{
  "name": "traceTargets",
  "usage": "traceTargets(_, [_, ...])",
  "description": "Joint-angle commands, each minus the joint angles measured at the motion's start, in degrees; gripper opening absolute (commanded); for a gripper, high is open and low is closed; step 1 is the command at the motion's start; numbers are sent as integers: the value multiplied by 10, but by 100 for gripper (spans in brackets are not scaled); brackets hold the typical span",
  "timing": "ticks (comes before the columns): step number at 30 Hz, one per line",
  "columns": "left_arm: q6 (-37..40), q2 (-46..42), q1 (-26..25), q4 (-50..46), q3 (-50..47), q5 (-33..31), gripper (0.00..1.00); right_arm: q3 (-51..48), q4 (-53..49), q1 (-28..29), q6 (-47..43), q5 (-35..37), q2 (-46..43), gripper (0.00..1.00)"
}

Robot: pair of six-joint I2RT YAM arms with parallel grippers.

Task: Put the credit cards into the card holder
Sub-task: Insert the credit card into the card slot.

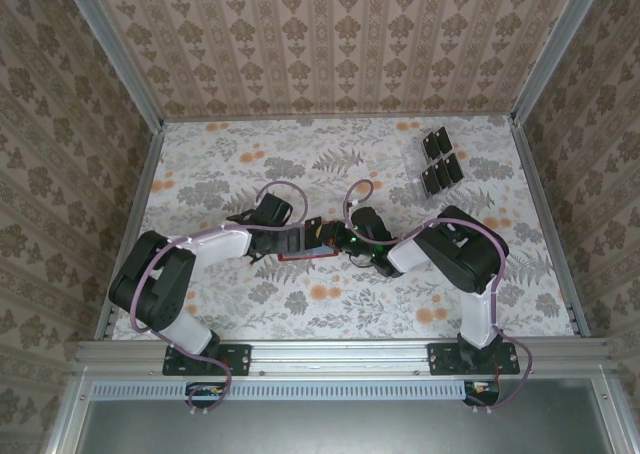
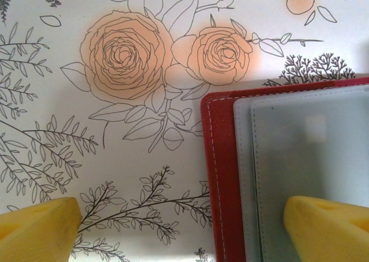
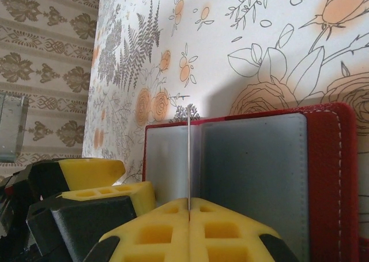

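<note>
Card holder (image 1: 300, 257) lies open on the flowered table (image 1: 230, 174), a little near of the middle, between the two grippers that meet over it. From the left wrist its red border and greyish-blue pocketed inside (image 2: 305, 158) fill the lower right, flat on the tabletop. The left gripper (image 2: 184, 233) stands with its jaws spread wide and holds nothing: one yellow fingertip (image 2: 34, 230) is over bare table to the left of the holder, the other over the grey pocket. The right gripper (image 3: 189, 207) has its yellow jaws pressed together on a thin card (image 3: 189, 152), seen edge-on as a fine upright line rising from between the pads in front of the holder's grey inside (image 3: 259, 169); whether the card's far edge touches a pocket cannot be told. The other credit cards (image 1: 440, 159), small and black, stand in two short rows at the far right of the table, well apart from the holder.
</note>
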Motion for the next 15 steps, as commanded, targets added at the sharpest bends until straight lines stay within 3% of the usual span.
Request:
traceTargets(1, [-5,11,1,-50,-24,-10,100,-7,24,5,8,-9,10,0])
traceTargets(15, [-5,11,0,-50,-25,-10,100,-17,35,11,19,-12,15,0])
